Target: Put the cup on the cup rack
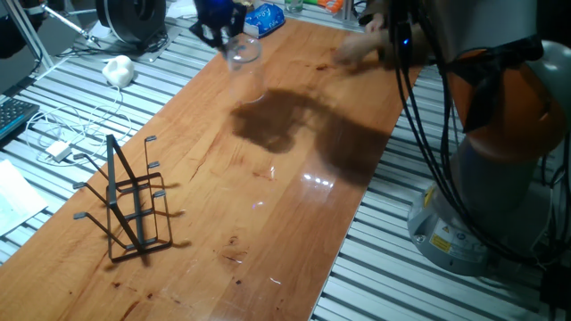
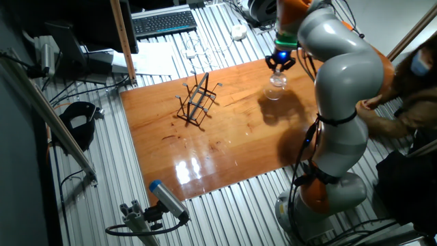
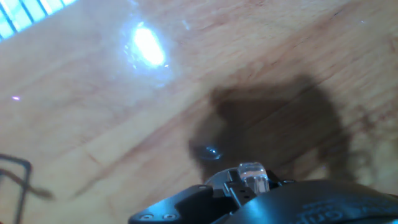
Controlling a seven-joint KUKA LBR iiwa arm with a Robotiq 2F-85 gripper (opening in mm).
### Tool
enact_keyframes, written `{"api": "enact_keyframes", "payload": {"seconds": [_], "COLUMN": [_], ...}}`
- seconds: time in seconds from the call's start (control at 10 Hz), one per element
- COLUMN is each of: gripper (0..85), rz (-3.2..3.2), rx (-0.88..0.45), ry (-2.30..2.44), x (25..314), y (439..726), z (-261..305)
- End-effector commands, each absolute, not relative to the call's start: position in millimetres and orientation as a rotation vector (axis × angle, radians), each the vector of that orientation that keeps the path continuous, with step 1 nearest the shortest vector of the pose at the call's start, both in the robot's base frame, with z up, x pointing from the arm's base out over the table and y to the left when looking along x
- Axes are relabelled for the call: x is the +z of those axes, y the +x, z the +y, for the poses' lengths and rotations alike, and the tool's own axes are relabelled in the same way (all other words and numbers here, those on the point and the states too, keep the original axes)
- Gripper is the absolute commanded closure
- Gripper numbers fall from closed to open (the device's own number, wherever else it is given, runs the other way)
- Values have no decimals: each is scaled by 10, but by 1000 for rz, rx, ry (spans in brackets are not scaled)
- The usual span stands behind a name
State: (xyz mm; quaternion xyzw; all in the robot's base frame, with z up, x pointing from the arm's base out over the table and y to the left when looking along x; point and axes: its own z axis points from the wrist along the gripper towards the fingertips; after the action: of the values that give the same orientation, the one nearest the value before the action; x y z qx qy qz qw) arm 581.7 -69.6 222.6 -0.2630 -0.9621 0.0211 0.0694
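Observation:
The cup (image 1: 243, 51) is a clear tumbler hanging blurred below my gripper (image 1: 220, 29) at the far end of the wooden table (image 1: 294, 223), above its own dark shadow. The other fixed view shows my gripper (image 2: 280, 63) shut on the rim of the cup (image 2: 276, 87). The cup rack (image 1: 132, 207), a black wire stand with pegs, stands near the table's front left corner, well away from the cup. It is also visible in the other fixed view as the cup rack (image 2: 196, 104). In the hand view only a clear bit of the cup (image 3: 252, 175) and one wire of the cup rack (image 3: 18, 169) show.
A white lump (image 1: 118, 69), cables and a blue bag (image 1: 264, 19) lie beyond the table's far edge. My arm's base (image 1: 473, 214) stands to the right. A person (image 2: 403, 96) sits by the table, and a keyboard (image 2: 164, 22) lies behind the rack.

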Motion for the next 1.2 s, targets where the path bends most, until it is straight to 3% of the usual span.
{"api": "enact_keyframes", "payload": {"seconds": [0.0,0.5,0.7,0.9,1.1], "gripper": [850,850,850,850,850], "rz": [-2861,-2908,-2930,-2936,-2927], "rx": [47,80,47,-101,-110], "ry": [-887,-741,-657,-583,-646], "x": [2224,2212,2212,2212,2212], "y": [5848,5979,5979,5979,5979], "z": [-369,-593,-593,-593,-593]}}
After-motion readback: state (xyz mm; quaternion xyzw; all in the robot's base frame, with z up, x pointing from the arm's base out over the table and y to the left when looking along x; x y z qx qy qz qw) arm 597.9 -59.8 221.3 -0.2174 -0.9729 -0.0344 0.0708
